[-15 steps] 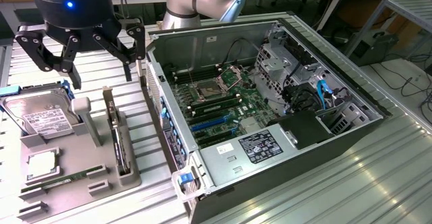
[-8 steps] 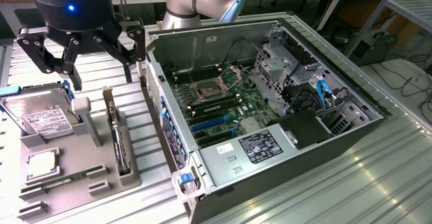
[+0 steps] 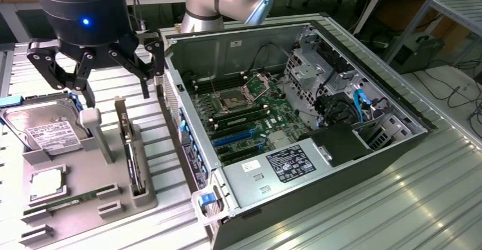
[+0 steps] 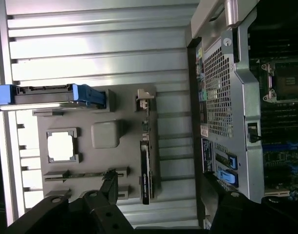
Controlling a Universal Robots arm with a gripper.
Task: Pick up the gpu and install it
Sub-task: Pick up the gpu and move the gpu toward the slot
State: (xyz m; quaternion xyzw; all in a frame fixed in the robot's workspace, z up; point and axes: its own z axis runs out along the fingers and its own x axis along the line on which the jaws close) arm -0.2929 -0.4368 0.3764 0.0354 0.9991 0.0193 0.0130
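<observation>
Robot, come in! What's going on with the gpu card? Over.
Jaws open, empty, above the gray tray. Gpu upright in its tray slot, untouched. Nothing on top of it. Over.

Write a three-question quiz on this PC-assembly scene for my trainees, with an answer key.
1. True or false: the hand is gripping the gpu.
2. Where is the gpu? A) standing on edge in the grey holder; B) plugged into the motherboard; C) lying flat on the table.
3. Fill in: the hand is ____ (open or shut).
Key: 1 false; 2 A; 3 open.
</observation>
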